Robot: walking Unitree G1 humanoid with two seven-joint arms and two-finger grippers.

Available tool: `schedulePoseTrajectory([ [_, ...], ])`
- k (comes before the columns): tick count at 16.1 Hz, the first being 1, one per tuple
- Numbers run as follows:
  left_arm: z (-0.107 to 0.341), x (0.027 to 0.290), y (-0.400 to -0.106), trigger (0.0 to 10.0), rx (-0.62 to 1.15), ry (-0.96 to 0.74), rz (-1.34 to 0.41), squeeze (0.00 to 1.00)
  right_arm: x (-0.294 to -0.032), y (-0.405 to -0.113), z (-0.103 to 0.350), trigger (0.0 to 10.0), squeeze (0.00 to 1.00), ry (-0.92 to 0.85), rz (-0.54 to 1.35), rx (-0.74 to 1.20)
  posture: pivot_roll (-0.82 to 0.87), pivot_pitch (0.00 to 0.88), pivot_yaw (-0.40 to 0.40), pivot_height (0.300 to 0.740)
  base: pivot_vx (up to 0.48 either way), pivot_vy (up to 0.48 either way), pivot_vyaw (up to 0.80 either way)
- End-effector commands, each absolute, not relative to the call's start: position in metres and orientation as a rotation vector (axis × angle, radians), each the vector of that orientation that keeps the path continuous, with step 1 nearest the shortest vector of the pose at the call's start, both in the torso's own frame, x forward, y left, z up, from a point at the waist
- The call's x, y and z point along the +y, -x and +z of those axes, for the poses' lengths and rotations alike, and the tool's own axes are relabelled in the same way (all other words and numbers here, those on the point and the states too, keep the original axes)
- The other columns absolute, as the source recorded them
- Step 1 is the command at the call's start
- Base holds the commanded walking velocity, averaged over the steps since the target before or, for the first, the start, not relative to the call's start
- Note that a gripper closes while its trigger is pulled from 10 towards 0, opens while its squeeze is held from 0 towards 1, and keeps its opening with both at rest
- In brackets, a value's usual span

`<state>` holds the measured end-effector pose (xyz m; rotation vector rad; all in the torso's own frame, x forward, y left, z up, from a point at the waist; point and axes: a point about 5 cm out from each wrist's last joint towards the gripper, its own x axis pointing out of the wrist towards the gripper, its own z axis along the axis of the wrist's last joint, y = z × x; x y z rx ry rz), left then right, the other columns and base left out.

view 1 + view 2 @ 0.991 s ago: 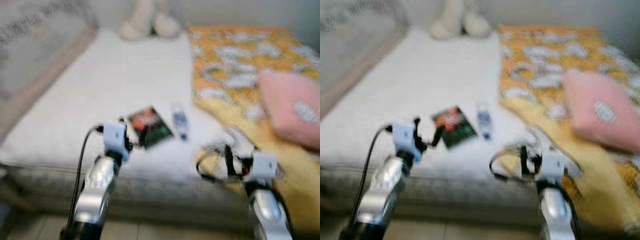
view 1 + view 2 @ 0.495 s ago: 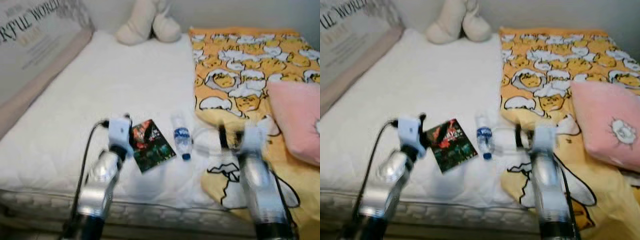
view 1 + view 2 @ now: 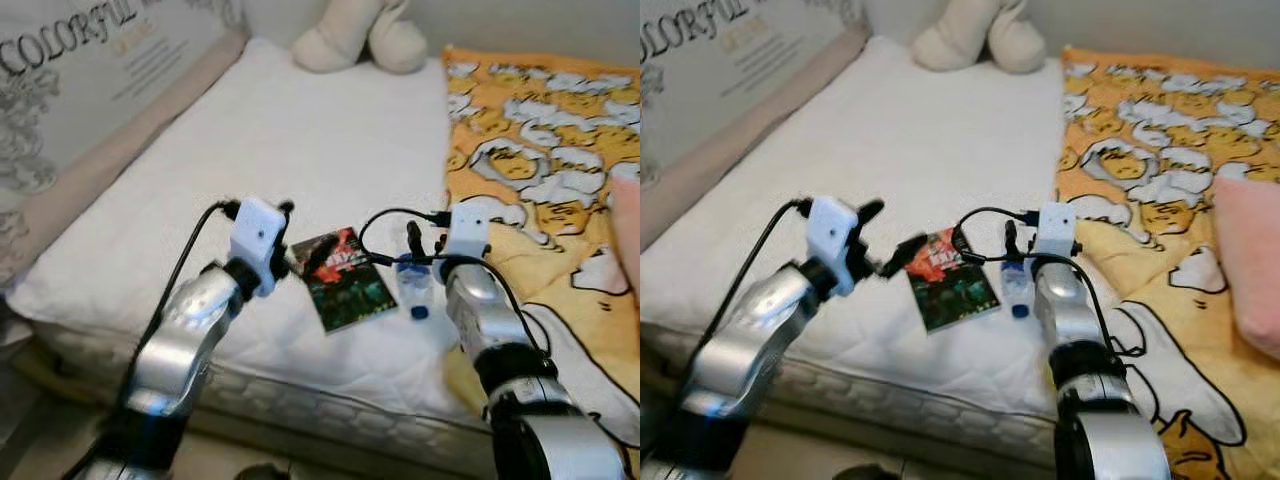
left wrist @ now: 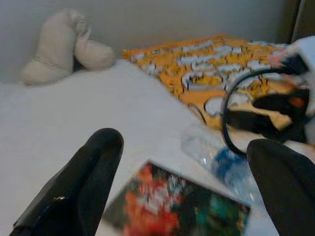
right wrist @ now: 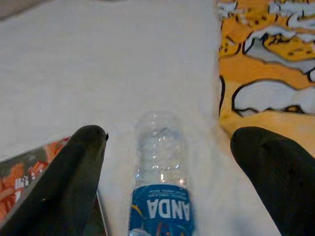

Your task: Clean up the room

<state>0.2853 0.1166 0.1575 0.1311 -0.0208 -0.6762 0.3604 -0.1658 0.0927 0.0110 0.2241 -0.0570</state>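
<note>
Right tool [image 5: 162, 162] now spread wide over clear, ribbed plastic bottle [image 5: 160, 177], blue label, lying on quilted white bed [image 3: 300, 150]; glossy booklet [image 3: 345, 278] at its 9 o'clock; left tool [image 4: 187, 182] open above booklet

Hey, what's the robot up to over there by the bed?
The robot stands at the edge of a bed with both arms stretched out over the white mattress. Its right gripper is open, fingers still well above a clear water bottle lying flat, not yet gripping it. Its left gripper is open too, held high near a dark booklet beside the bottle. Nothing has been lifted yet. A yellow patterned blanket covers the bed's right side.
</note>
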Motion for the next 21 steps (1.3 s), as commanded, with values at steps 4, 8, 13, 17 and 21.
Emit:
schedulePoseTrajectory([
  [4, 0.162, 0.13, -0.249, 10.0, 0.062, -0.118, -0.682, 0.0, -0.175, -0.36, 0.075, 10.0, 0.0, -0.074, -0.17, 0.335, 0.31, 0.213, 0.041, 0.74, 0.0, 0.0, 0.0],
  [8, 0.163, 0.137, -0.233, 10.0, 0.114, -0.108, -0.64, 0.0, -0.181, -0.358, 0.069, 10.0, 0.0, -0.055, -0.222, 0.38, 0.33, 0.25, 0.039, 0.74, 0.0, 0.0, 0.0],
  [13, 0.161, 0.131, -0.226, 10.0, 0.149, -0.085, -0.629, 0.0, -0.177, -0.349, 0.051, 0.0, 0.0, -0.207, -0.202, 0.49, 0.31, 0.235, 0.034, 0.74, 0.0, 0.0, 0.0],
  [17, 0.159, 0.13, -0.233, 10.0, 0.151, -0.098, -0.613, 0.0, -0.179, -0.351, 0.056, 0.0, 0.0, -0.183, -0.191, 0.459, 0.3, 0.203, 0.038, 0.74, 0.0, 0.0, 0.0],
  [21, 0.154, 0.129, -0.244, 10.0, 0.148, -0.086, -0.58, 0.0, -0.172, -0.36, 0.069, 0.0, 0.0, -0.128, -0.139, 0.398, 0.27, 0.147, 0.037, 0.74, 0.0, 0.0, 0.0],
])
